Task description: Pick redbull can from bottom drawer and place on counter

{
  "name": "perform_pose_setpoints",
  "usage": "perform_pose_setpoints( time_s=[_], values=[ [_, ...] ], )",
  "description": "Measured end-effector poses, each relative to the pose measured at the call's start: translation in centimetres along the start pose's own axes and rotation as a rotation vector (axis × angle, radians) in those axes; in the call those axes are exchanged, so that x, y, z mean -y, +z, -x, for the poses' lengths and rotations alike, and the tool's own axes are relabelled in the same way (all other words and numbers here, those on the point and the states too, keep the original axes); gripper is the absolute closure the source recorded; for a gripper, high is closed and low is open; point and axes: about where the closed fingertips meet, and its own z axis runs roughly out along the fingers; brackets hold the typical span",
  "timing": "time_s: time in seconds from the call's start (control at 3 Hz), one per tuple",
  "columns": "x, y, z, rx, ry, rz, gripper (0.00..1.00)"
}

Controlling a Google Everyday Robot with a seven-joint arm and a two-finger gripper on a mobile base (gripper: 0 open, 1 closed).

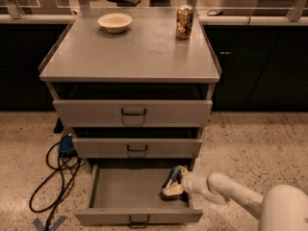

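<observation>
Grey metal bottom drawer (107, 217), end effector (172, 188) inside, right corner

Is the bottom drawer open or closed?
Open. The bottom drawer is pulled far out, its bare floor shows, and the claw reaches inside near its right wall.

High frontal view, pincer (171, 190) inside bottom drawer (110, 216)
</observation>
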Motion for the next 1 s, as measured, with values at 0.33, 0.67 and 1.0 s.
perform_pose_setpoints(
  time_s=[0.33,0.67,1.0],
  values=[
    [1.9,-4.8,0.3,-0.002,-0.019,-0.004,1.00],
    [4.6,-8.9,0.7,0.010,-0.022,0.013,1.00],
    [7.6,-13.4,2.1,0.041,-0.042,0.018,1.00]
  ],
)
